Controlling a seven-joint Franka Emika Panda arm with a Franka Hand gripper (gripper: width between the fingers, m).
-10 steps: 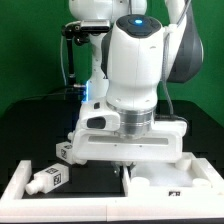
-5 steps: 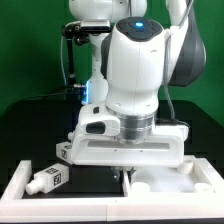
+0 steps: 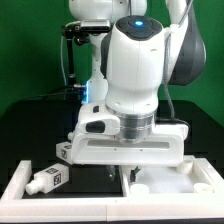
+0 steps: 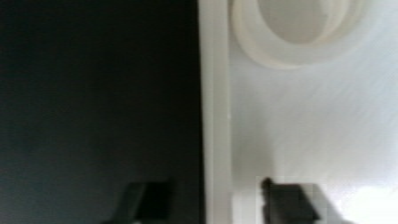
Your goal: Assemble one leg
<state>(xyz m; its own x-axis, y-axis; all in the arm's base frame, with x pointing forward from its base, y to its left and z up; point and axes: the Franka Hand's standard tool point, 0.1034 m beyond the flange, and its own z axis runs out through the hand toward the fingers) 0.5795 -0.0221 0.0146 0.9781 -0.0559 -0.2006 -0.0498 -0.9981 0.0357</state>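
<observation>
One leg [image 3: 48,180], a small white peg with black-and-white tags, lies at the exterior view's lower left. A second like it [image 3: 65,153] lies just behind. My gripper [image 3: 125,170] hangs low over the left edge of the large white tray-like part [image 3: 165,185], far from both legs. In the wrist view the gripper [image 4: 217,203] is open. One fingertip [image 4: 146,200] is over the dark table and the other is over the white part [image 4: 302,120], with its rim between them. A round socket [image 4: 294,30] shows in that part. No leg shows in the wrist view.
A white raised border [image 3: 15,185] runs along the table's front left, next to the legs. The arm's white body [image 3: 135,70] fills the middle of the exterior view and hides the table behind it. The table surface [image 4: 89,100] is black.
The hand has barely moved. The tray-like part under it looks slightly shifted, and the small tag on its front wall no longer shows. The legs have not moved.
</observation>
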